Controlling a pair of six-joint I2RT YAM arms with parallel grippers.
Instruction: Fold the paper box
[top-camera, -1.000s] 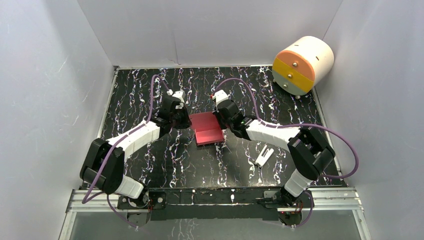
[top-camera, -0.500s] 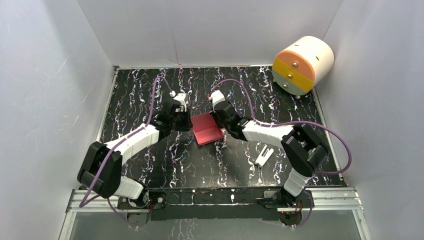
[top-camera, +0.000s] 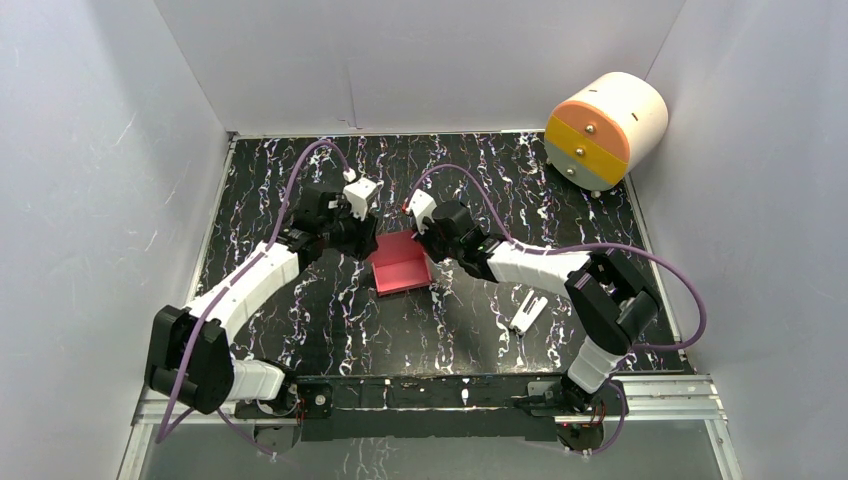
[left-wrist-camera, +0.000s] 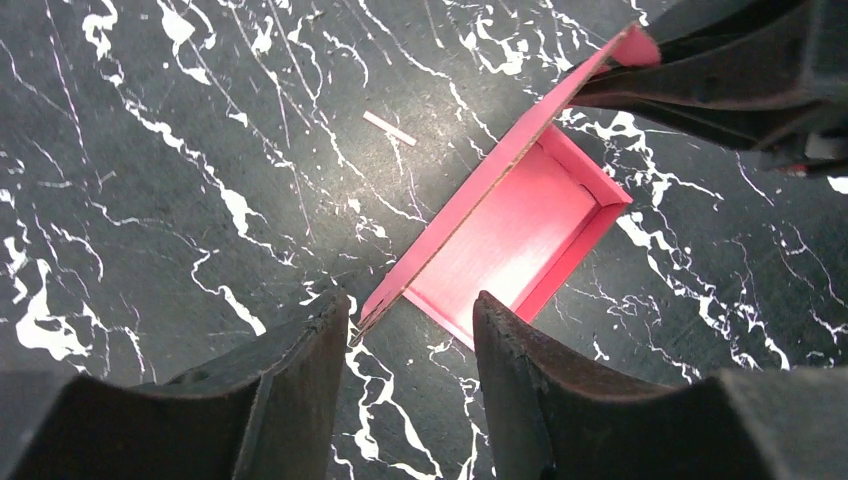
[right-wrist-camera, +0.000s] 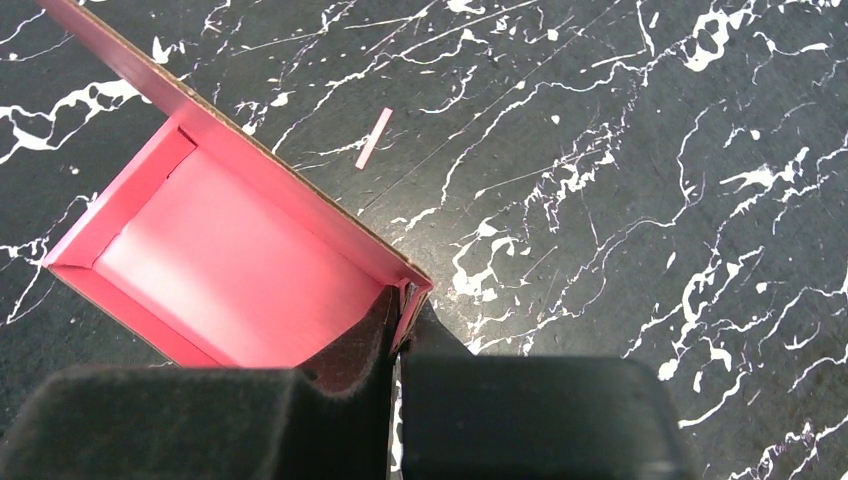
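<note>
Paper box (top-camera: 400, 266) is sitting mid counter (top-camera: 560, 220) between both arms, as a shallow tray with one long wall standing taller. Right end effector (right-wrist-camera: 398, 330) is pinching the box's corner wall, jaws closed on the card. Left end effector (left-wrist-camera: 410, 320) is hanging half open at the tall wall's other end, clamping nothing. Likely best: right holding firm, left pushing the tall flap inward slowly, since thin card creases easily. White enclosure walls (top-camera: 420, 60) are surrounding the black marbled counter. White-and-orange cylinder (top-camera: 605, 130) is sitting far right, white clip (top-camera: 527, 312) by the right arm, and pink scrap (right-wrist-camera: 375, 137) just beyond the box.
</note>
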